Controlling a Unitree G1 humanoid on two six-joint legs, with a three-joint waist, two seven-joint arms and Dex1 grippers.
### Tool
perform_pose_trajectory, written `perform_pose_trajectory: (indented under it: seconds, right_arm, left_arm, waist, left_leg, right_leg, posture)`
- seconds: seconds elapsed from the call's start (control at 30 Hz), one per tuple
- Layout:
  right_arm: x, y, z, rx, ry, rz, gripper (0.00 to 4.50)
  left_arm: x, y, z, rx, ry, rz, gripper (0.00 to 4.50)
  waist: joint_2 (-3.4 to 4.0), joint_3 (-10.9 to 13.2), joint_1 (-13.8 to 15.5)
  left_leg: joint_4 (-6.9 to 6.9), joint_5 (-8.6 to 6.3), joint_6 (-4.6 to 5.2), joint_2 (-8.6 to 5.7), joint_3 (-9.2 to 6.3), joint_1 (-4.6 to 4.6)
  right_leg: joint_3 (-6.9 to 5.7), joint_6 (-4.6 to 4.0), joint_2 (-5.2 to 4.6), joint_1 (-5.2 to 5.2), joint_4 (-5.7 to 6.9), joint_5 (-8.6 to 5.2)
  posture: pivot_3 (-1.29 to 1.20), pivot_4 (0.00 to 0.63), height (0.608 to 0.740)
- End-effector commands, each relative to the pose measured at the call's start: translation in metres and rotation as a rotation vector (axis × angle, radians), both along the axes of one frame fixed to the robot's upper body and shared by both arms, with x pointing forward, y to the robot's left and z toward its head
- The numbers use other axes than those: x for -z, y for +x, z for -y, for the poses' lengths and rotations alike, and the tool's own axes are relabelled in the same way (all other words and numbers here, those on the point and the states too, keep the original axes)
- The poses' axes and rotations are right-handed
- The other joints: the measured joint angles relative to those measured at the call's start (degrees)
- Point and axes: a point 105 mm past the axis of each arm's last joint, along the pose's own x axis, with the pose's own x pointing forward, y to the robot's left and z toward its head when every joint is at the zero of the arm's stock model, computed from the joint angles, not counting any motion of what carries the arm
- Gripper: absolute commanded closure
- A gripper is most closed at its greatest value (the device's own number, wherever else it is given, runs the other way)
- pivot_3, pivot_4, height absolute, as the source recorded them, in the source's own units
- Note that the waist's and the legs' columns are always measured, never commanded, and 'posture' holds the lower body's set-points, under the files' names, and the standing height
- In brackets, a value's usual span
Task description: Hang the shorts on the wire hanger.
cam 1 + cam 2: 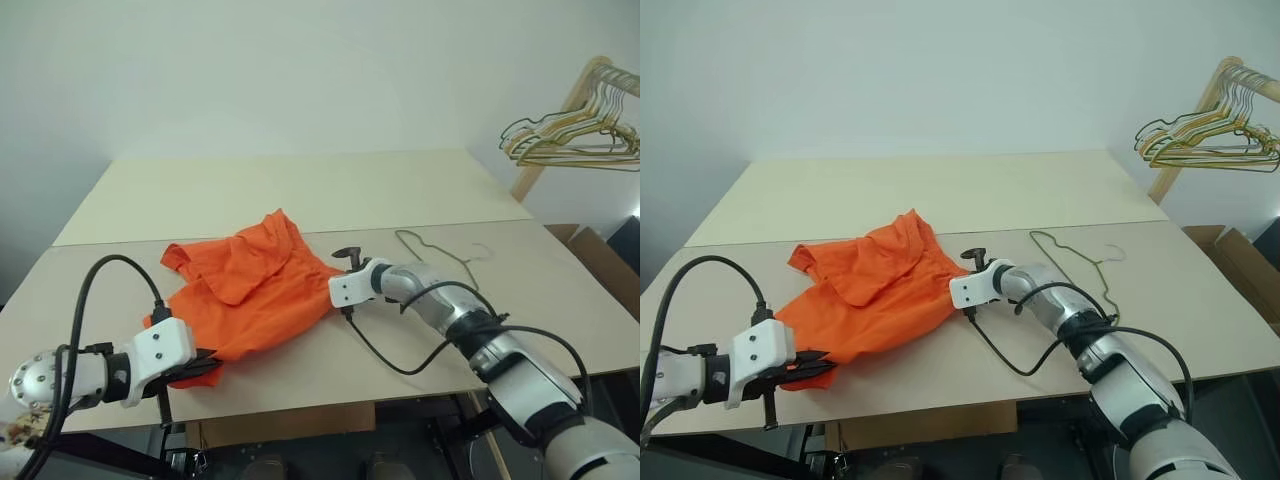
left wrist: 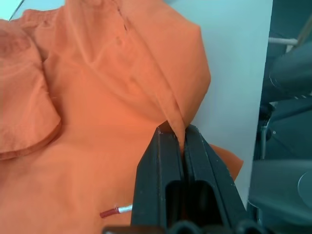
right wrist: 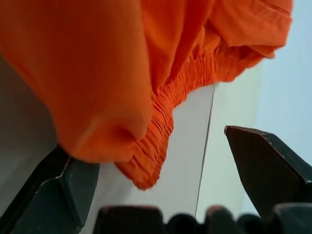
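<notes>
- jaws: left gripper (image 2: 176,139) clamped on hem fold of the shorts (image 1: 250,285); right gripper (image 3: 161,165) wide, empty.
- gathered waistband lies just ahead of right jaws; wire hanger (image 1: 1080,262) beyond, nearer r. arm.

Counts across the surface (image 1: 300,190)

One pair of orange shorts (image 1: 250,290), one lone wire hanger (image 1: 440,255), one bunch of hangers (image 1: 575,135) on one wooden rack (image 1: 560,125), individual hangers uncountable; two claws: left claw (image 1: 205,365), right claw (image 1: 345,270).
</notes>
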Motion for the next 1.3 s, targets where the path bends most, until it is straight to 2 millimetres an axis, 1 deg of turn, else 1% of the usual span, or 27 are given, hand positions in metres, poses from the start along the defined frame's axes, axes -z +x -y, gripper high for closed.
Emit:
perform_pose_trajectory:
  seconds: [0.03, 0.07, 0.1, 0.23, 0.37, 0.5, 0.6, 0.7, 0.77, 0.83, 0.87, 0.9, 0.93, 1.0, 1.03, 1.07, 1.13, 1.17, 1.2, 1.23, 1.27, 1.3]
  right_arm:
    - [-0.007, 0.0, -0.006, -0.081, 0.006, 0.026, 0.94]
    - [-0.009, -0.001, -0.007, -0.095, 0.017, 0.025, 1.25]
    - [-0.01, -0.002, -0.008, -0.104, 0.023, 0.026, 1.67]
    - [-0.014, -0.008, -0.005, -0.144, 0.03, 0.019, 3.09]
    - [-0.022, -0.015, 0.007, -0.161, 0.025, 0.011, 4.44]
    - [-0.035, -0.03, 0.039, -0.154, -0.016, -0.033, 4.48]
    - [-0.048, -0.051, 0.063, -0.149, -0.045, -0.092, 4.48]
    - [-0.06, -0.081, 0.088, -0.176, -0.111, -0.165, 4.48]
    - [-0.067, -0.1, 0.097, -0.197, -0.129, -0.228, 4.48]
    - [-0.074, -0.12, 0.098, -0.232, -0.101, -0.316, 4.48]
    - [-0.077, -0.123, 0.097, -0.234, -0.074, -0.348, 4.48]
    - [-0.081, -0.122, 0.093, -0.224, -0.033, -0.363, 4.48]
    - [-0.087, -0.113, 0.088, -0.203, 0.013, -0.351, 4.48]
    - [-0.101, -0.088, 0.078, -0.14, 0.128, -0.315, 4.48]
    - [-0.11, -0.068, 0.073, -0.094, 0.189, -0.271, 4.48]
    - [-0.125, -0.04, 0.069, -0.018, 0.26, -0.2, 4.48]
    - [-0.147, -0.002, 0.061, 0.087, 0.344, -0.095, 4.48]
    - [-0.164, 0.022, 0.058, 0.168, 0.408, -0.006, 4.48]
    - [-0.196, 0.049, 0.055, 0.285, 0.549, 0.124, 4.48]
    - [-0.23, 0.068, 0.054, 0.388, 0.686, 0.269, 4.48]
    - [-0.251, 0.076, 0.054, 0.453, 0.771, 0.361, 4.48]
    - [-0.264, 0.08, 0.055, 0.496, 0.828, 0.426, 4.48]
  left_arm:
    - [-0.014, -0.001, -0.002, -0.007, 0.006, 0.057, 4.5]
    - [-0.014, -0.001, -0.003, -0.013, 0.013, 0.062, 4.5]
    - [-0.013, -0.002, -0.004, -0.017, 0.017, 0.065, 4.5]
    - [-0.01, -0.004, -0.003, -0.016, 0.021, 0.058, 4.5]
    - [-0.007, -0.003, -0.002, -0.002, 0.027, 0.057, 4.5]
    - [-0.003, 0.003, -0.007, 0.034, 0.059, 0.067, 4.5]
    - [-0.005, 0.01, -0.011, 0.067, 0.067, 0.078, 4.5]
    - [-0.008, 0.015, -0.015, 0.13, 0.092, 0.09, 4.5]
    - [-0.01, 0.016, -0.017, 0.185, 0.105, 0.085, 4.5]
    - [-0.014, 0.018, -0.016, 0.243, 0.111, 0.081, 4.5]
    - [-0.016, 0.022, -0.015, 0.26, 0.11, 0.084, 4.5]
    - [-0.019, 0.027, -0.012, 0.271, 0.107, 0.098, 4.5]
    - [-0.024, 0.037, -0.01, 0.275, 0.102, 0.13, 4.5]
    - [-0.04, 0.064, -0.007, 0.249, 0.083, 0.21, 4.5]
    - [-0.055, 0.082, -0.005, 0.222, 0.061, 0.267, 4.5]
    - [-0.078, 0.111, -0.004, 0.151, 0.035, 0.357, 4.5]
    - [-0.112, 0.151, -0.001, 0.049, -0.001, 0.471, 4.5]
    - [-0.132, 0.175, -0.002, -0.037, -0.008, 0.558, 4.5]
    - [-0.163, 0.207, -0.007, -0.187, -0.007, 0.677, 4.5]
    - [-0.199, 0.229, -0.01, -0.33, -0.015, 0.822, 4.5]
    - [-0.223, 0.241, -0.012, -0.417, -0.018, 0.915, 4.5]
    - [-0.239, 0.247, -0.013, -0.491, -0.022, 0.983, 4.5]
  waist:
    - [-0.01, 0.0, 0.5]
    - [0.0, 0.0, 0.7]
    - [0.0, 0.0, 0.8]
    - [0.0, 0.0, 0.9]
    - [0.0, 0.0, 1.3]
    - [0.0, 0.0, 2.2]
    - [0.02, 0.0, 2.5]
    - [0.02, 0.0, 2.2]
    - [0.02, 0.0, 1.9]
    - [0.02, 0.0, 1.5]
    - [0.02, 0.0, 1.1]
    - [0.02, 0.0, 0.6]
    - [0.01, 0.0, 0.3]
    - [-0.01, 0.0, -0.6]
    - [-0.02, 0.1, -1.0]
    - [-0.04, 0.1, -1.2]
    - [-0.12, 0.2, -1.4]
    - [-0.13, 0.2, -1.5]
    - [-0.12, 0.2, -1.5]
    - [-0.13, 0.2, -1.6]
    - [-0.15, 0.2, -1.6]
    - [-0.16, 0.2, -1.7]
  left_leg:
    - [0.0, 0.0, 0.0, 0.01, 0.01, 0.04]
    - [-0.01, 0.0, 0.0, 0.01, 0.01, 0.04]
    - [-0.02, 0.0, 0.0, 0.01, 0.0, 0.04]
    - [-0.02, 0.01, -0.01, 0.01, -0.01, 0.03]
    - [-0.02, 0.0, 0.0, 0.02, -0.04, 0.02]
    - [0.0, -0.13, 0.23, 0.02, -0.06, 0.03]
    - [0.01, -0.27, 0.47, 0.03, -0.11, 0.0]
    - [0.06, -0.3, 0.53, 0.06, -0.12, -0.06]
    - [0.07, -0.33, 0.57, 0.08, -0.12, -0.02]
    - [0.08, -0.34, 0.59, 0.1, -0.09, -0.03]
    - [0.08, -0.33, 0.59, 0.12, -0.09, 0.01]
    - [0.08, -0.33, 0.59, 0.15, -0.07, 0.07]
    - [0.09, -0.33, 0.59, 0.16, -0.05, 0.2]
    - [0.11, -0.32, 0.58, 0.21, 0.0, 0.47]
    - [0.11, -0.28, 0.59, 0.19, 0.0, 0.72]
    - [0.1, -0.21, 0.59, 0.19, -0.01, 0.81]
    - [0.07, 0.06, 0.49, 0.02, -0.05, 1.06]
    - [-0.04, 0.18, 0.44, 0.02, -0.1, 0.88]
    - [-0.03, 0.23, 0.34, 0.01, -0.15, 0.78]
    - [-0.02, 0.39, 0.03, -0.04, -0.12, 0.72]
    - [0.0, 0.51, -0.19, -0.04, -0.11, 0.54]
    - [-0.09, 0.64, -0.38, -0.05, -0.22, -0.05]
  right_leg:
    - [0.01, 0.0, 0.01, 0.01, 0.0, 0.0]
    - [0.01, 0.0, 0.01, 0.02, 0.0, 0.0]
    - [0.01, 0.0, 0.02, 0.02, 0.01, 0.0]
    - [0.01, 0.0, 0.04, 0.01, 0.04, 0.0]
    - [0.0, 0.0, 0.03, 0.02, 0.04, 0.0]
    - [-0.01, 0.0, 0.02, 0.04, 0.01, 0.0]
    - [-0.08, 0.0, 0.01, 0.06, -0.04, 0.0]
    - [-0.1, 0.0, 0.0, 0.07, -0.06, 0.0]
    - [-0.1, 0.0, 0.0, 0.09, -0.08, 0.0]
    - [-0.09, 0.0, 0.0, 0.07, -0.08, -0.01]
    - [-0.1, -0.01, 0.01, 0.1, -0.08, -0.01]
    - [-0.1, -0.01, 0.02, 0.15, -0.08, -0.01]
    - [-0.09, -0.04, 0.02, 0.27, -0.07, -0.02]
    - [-0.09, -0.15, 0.07, 0.58, -0.09, -0.06]
    - [-0.11, -0.24, 0.08, 0.85, -0.1, -0.12]
    - [-0.13, -0.3, 0.1, 0.96, -0.13, -0.13]
    - [-0.16, -0.14, 0.17, 1.21, -0.15, 0.08]
    - [-0.21, -0.08, 0.21, 1.06, -0.27, 0.43]
    - [-0.23, -0.07, 0.25, 0.97, -0.19, 0.5]
    - [-0.25, -0.05, 0.23, 0.9, -0.1, 0.46]
    - [-0.3, -0.08, 0.23, 0.74, -0.07, 0.41]
    - [-0.39, -0.18, 0.22, 0.12, 0.09, 0.5]
  posture:
    - [0.23, 0.0, 0.74]
    - [0.23, 0.0, 0.74]
    - [0.23, 0.0, 0.74]
    - [0.23, 0.0, 0.74]
    - [0.22, 0.0, 0.74]
    - [0.18, 0.0, 0.74]
    - [0.16, 0.0, 0.74]
    - [0.14, 0.0, 0.74]
    - [0.1, 0.0, 0.74]
    - [0.08, 0.0, 0.74]
    - [0.06, 0.0, 0.74]
    - [0.06, 0.0, 0.74]
    - [0.05, 0.0, 0.74]
    - [0.04, 0.0, 0.74]
    - [0.04, 0.0, 0.74]
    - [0.03, 0.0, 0.74]
    - [0.04, 0.0, 0.74]
    - [0.04, 0.0, 0.74]
    - [0.04, 0.0, 0.74]
    - [0.05, 0.0, 0.74]
    - [0.05, 0.0, 0.74]
    - [0.06, 0.0, 0.74]
